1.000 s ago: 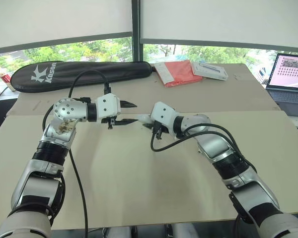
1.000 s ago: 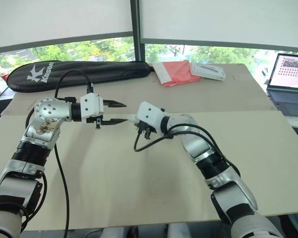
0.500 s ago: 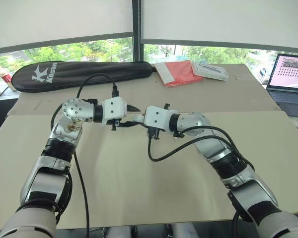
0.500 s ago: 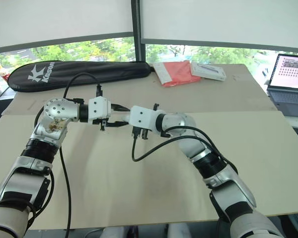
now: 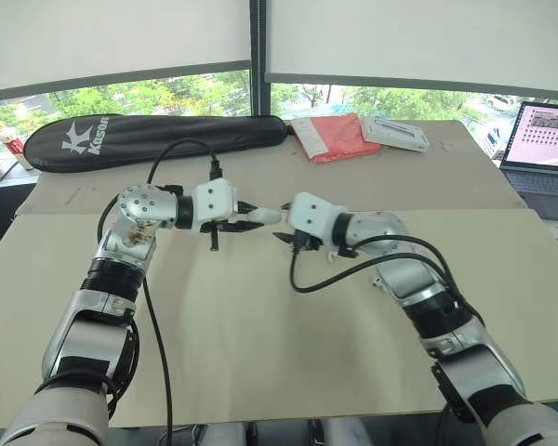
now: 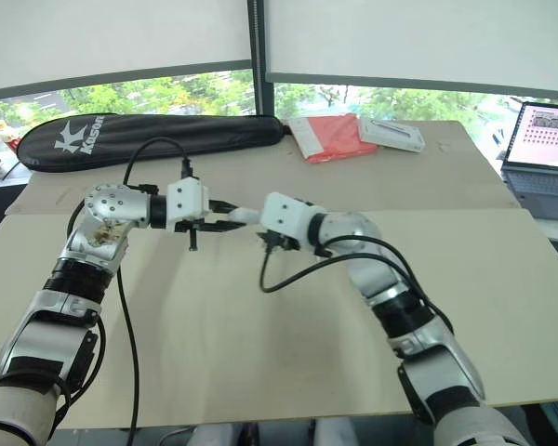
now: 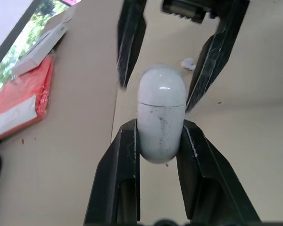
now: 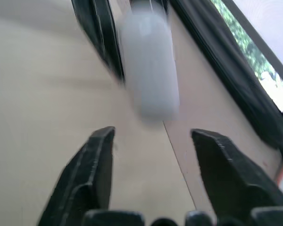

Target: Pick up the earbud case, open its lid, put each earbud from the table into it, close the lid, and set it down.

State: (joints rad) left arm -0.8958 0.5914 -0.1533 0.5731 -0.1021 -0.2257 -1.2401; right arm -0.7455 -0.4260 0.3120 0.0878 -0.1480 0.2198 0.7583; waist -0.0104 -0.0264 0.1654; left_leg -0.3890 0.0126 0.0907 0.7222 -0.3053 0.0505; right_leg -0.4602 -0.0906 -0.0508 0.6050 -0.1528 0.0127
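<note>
The right end effector (image 8: pixel 153 135) has drawn back from the white pill-shaped plastic earbud case (image 7: pixel 161 108) and now hangs just beside it, fingers spread wide, touching nothing. The left end effector (image 7: pixel 159 128) clamps the case, lid shut, above the beige tabletop (image 5: pixel 260 353). A long black racket cover (image 5: pixel 158 137) lies well beyond the case.
</note>
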